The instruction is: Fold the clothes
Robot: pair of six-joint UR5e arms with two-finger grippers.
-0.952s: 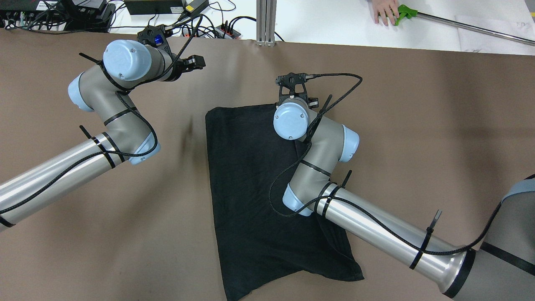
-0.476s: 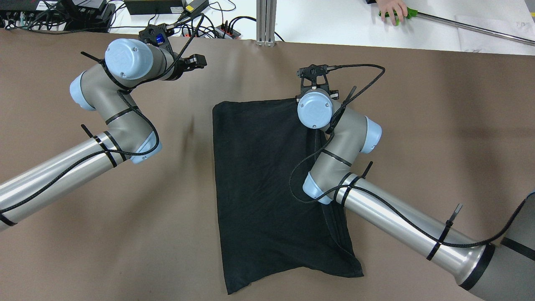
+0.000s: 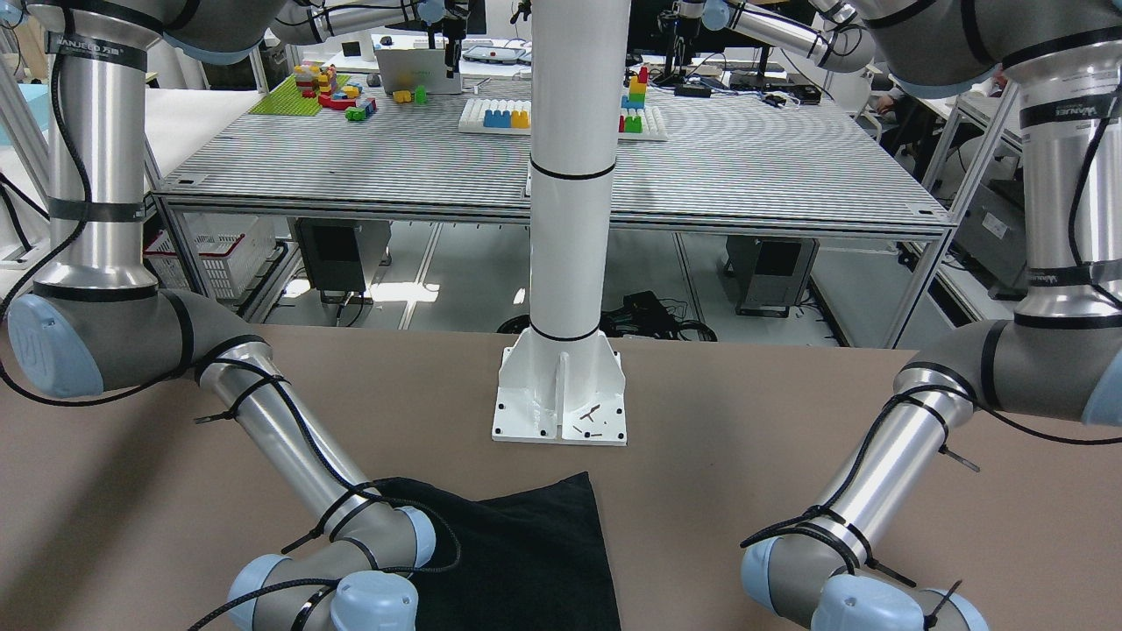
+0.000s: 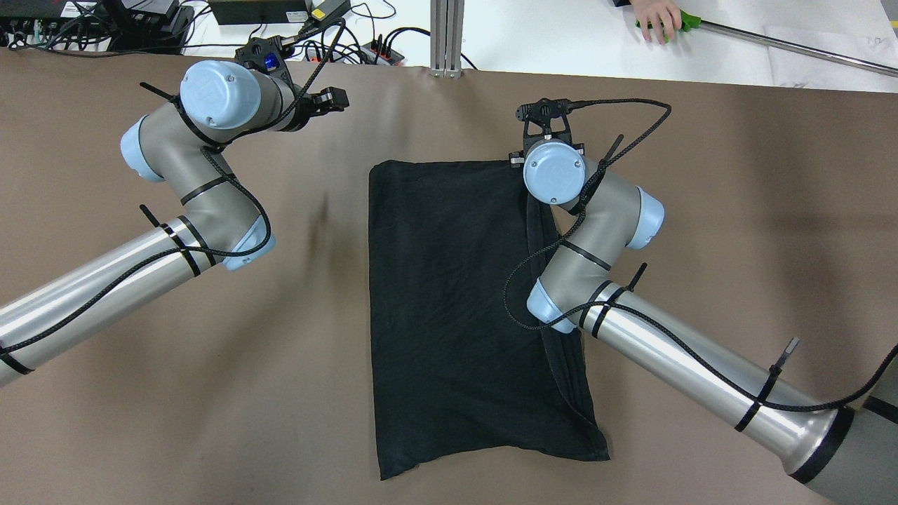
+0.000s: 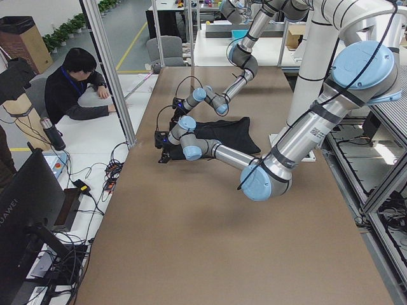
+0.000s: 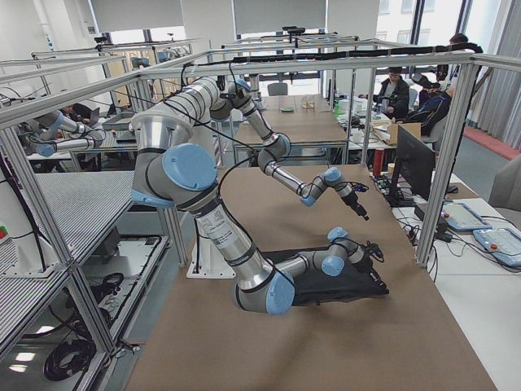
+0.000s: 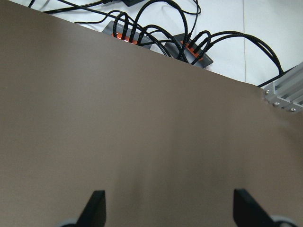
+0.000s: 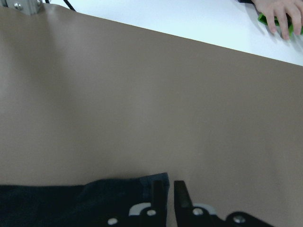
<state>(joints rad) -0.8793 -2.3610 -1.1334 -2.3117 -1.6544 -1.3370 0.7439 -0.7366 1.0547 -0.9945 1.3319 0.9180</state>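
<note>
The black garment [image 4: 449, 301] lies flat on the brown table, roughly rectangular, with its long side running near to far. It also shows in the front view [image 3: 526, 543]. My right gripper [image 8: 168, 191] is at the garment's far right corner, its jaws nearly together with the cloth corner [image 8: 142, 187] between the fingertips. In the overhead view the right wrist [image 4: 554, 172] hides that grip. My left gripper [image 4: 335, 99] is open and empty over bare table, left of the garment and beyond its far left corner. Its fingers [image 7: 97, 208] stand wide apart.
Power strips and cables [image 4: 379, 52] lie past the table's far edge, beside an aluminium post [image 4: 445, 35]. A person's hand on a green-handled tool [image 4: 663, 21] rests on the white surface beyond. The white robot column base [image 3: 561, 386] stands on the robot's side.
My right gripper has pulled the garment's far right corner to the right and away from the robot. The far edge has spread wider and straighter. The left arm has barely moved.
</note>
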